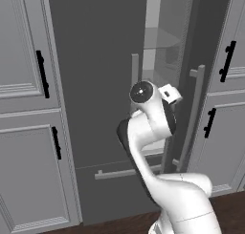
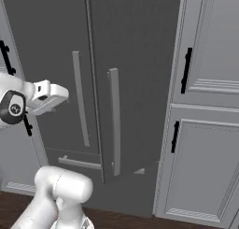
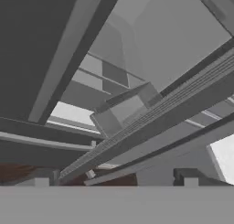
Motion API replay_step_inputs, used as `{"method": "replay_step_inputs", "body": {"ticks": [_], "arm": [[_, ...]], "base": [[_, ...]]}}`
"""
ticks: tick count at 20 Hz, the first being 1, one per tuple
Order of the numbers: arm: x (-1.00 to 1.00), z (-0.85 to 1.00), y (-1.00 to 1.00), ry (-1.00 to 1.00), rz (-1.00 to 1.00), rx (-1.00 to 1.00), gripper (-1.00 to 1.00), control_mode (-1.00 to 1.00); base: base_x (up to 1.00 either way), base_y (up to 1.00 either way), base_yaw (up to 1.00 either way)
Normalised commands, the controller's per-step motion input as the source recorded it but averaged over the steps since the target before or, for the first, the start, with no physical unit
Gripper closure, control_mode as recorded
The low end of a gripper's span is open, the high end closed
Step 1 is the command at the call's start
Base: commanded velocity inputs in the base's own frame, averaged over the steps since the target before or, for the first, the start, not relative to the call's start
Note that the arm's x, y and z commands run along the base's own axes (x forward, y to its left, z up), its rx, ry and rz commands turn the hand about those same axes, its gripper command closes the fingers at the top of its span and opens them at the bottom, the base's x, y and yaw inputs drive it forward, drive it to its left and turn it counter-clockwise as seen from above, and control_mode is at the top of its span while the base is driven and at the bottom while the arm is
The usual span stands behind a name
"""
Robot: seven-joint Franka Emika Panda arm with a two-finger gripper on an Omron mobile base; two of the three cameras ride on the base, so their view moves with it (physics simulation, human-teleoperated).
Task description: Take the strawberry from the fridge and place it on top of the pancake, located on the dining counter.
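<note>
Now, fridge (image 1: 103, 85): we face it straight on, tall and dark grey, its right door standing ajar.
Handles: we see two long light grey bars (image 2: 114, 120) running down the doors, and a horizontal bar on the bottom drawer (image 1: 122, 173).
Inside: through the gap, in the left base view, we catch pale shelves (image 1: 165, 42); what lies on them we cannot make out.
Strawberry: we cannot spot it from where we look.
Arm: our white arm (image 1: 153, 132) rises in front of the fridge, its wrist up by the edge of the ajar door.
Claw (image 3: 114, 182): in the hand view our two dark fingertips (image 3: 42, 179) stand well apart at the bottom edge, so it is spread wide, gripping nothing.
Hand view: we look up along the door edge at a slant, with pale shelves and a door bin (image 3: 125, 111) past it.
Cabinets: light grey panelled doors with black handles (image 1: 43, 73) flank the fridge on both sides.
Floor: dark wood (image 2: 121, 218) under our base.
</note>
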Motion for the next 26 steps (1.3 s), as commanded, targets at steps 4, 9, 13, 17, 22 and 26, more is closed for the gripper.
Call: {"method": "replay_step_inputs", "body": {"ticks": [4,9,13,17,22,26], "arm": [[1.00,-0.15,0.06,0.30,-0.13,-0.26,-1.00,-1.00],[1.00,-0.46,-0.36,0.29,-0.04,-0.19,-1.00,-1.00],[0.74,-0.55,-0.70,0.22,0.00,-0.10,-1.00,-1.00],[0.42,-0.41,-0.69,0.15,0.00,-0.03,-1.00,-1.00],[-0.41,-0.15,-1.00,-0.01,0.00,0.00,-1.00,-1.00],[-0.76,-0.06,-1.00,-0.05,0.00,0.00,-1.00,-1.00]], "base": [[0.00,0.00,0.00],[0.00,0.00,0.00],[0.00,0.00,0.00],[0.00,0.00,0.00],[0.00,0.00,0.00],[0.00,0.00,0.00]]}}
